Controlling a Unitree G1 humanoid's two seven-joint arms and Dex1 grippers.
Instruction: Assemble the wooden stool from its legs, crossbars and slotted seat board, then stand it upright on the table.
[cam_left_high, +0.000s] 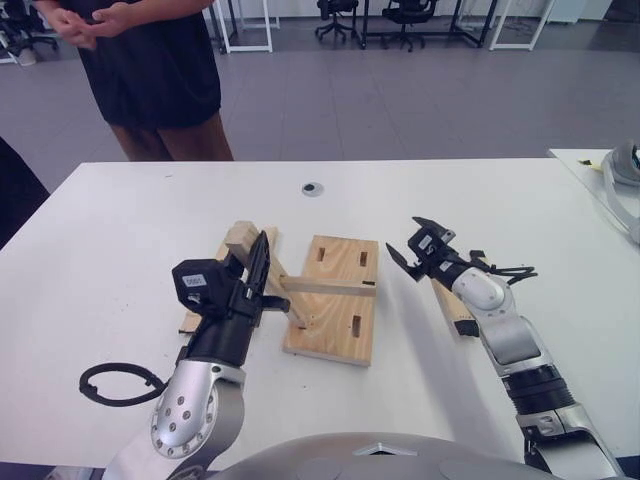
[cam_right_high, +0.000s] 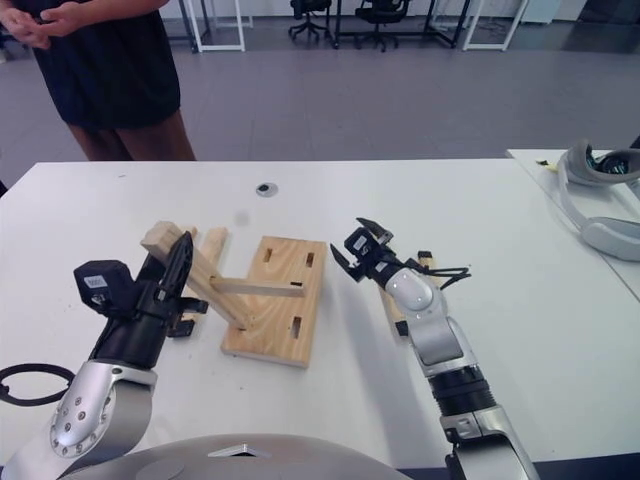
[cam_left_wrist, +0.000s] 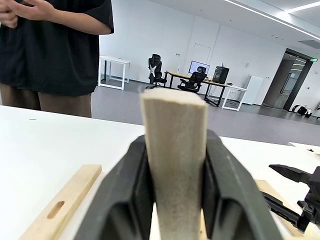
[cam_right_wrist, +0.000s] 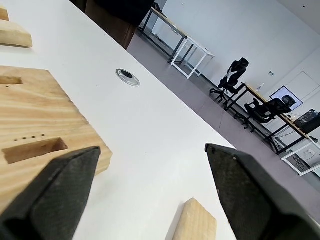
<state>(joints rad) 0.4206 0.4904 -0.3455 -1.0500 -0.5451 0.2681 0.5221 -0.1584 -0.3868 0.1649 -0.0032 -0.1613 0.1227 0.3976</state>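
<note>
On the white bench (cam_left_high: 120, 230), mid-frame, lies the pale slotted wooden seat board (cam_left_high: 332, 335). It looks stiff and light, and is probably best gripped by an edge. Left of centre, the left claw (cam_left_high: 264, 246) is clamped around a square pale-wood leg (cam_left_high: 238, 238). Right of centre, the right claw (cam_left_high: 408, 240) gapes wide, holding nothing.

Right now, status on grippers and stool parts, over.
Left gripper shut on a leg, crossbar joined. Right gripper open, empty, beside seat board. Seat board flat on table; loose leg by right gripper.
</note>
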